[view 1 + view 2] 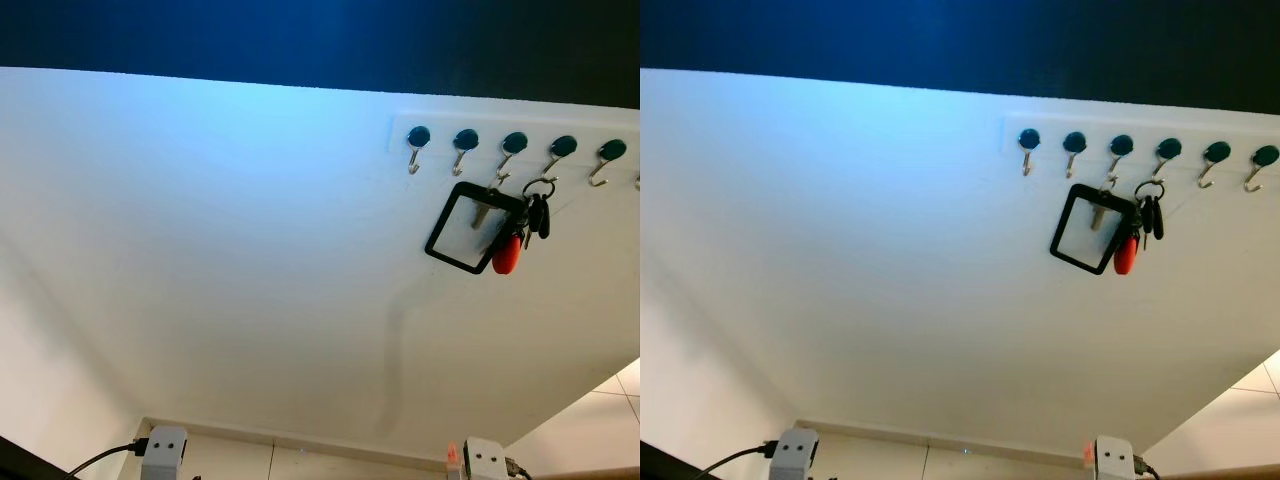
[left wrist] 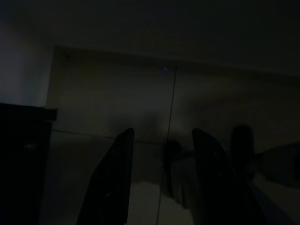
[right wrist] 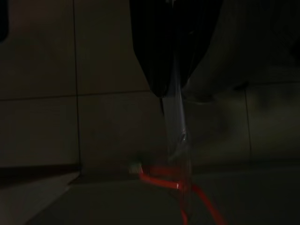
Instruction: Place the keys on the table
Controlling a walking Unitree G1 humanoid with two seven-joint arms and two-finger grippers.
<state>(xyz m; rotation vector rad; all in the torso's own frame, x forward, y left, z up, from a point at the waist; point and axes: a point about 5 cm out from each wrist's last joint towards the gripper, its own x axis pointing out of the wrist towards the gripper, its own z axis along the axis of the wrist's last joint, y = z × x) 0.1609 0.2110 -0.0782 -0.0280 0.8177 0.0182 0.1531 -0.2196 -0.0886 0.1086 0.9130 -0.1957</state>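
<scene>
- Keys (image 1: 537,214) are hanging on a bunch from one hook of a white hook rail (image 1: 515,146) on the white wall (image 1: 220,260), far above both grippers and toward the right arm's side.
- A red fob (image 1: 507,254) and a black-framed clear card holder (image 1: 472,228) are dangling with the bunch, the holder tilting against the wall just beside the keys.
- Neighbouring hooks (image 1: 418,140) with dark round caps are sitting bare along the rail on either side of the bunch.
- The left gripper (image 2: 161,159) is hanging low over a dim tiled floor (image 2: 140,108), well below the keys; its two black fingers (image 2: 115,180) are standing apart with nothing between them.
- The right gripper (image 3: 169,61) is also pointing down at dark floor tiles (image 3: 108,122); its fingers are reading as closed together, with a pale clear strip (image 3: 177,126) trailing from their tips.
- A red cord (image 3: 187,187) is hanging from the clear strip at the right gripper's tips.
- Two grey arm housings (image 1: 165,452) are showing at the lower edge of the head view, a black cable (image 1: 100,460) running off the left one.
</scene>
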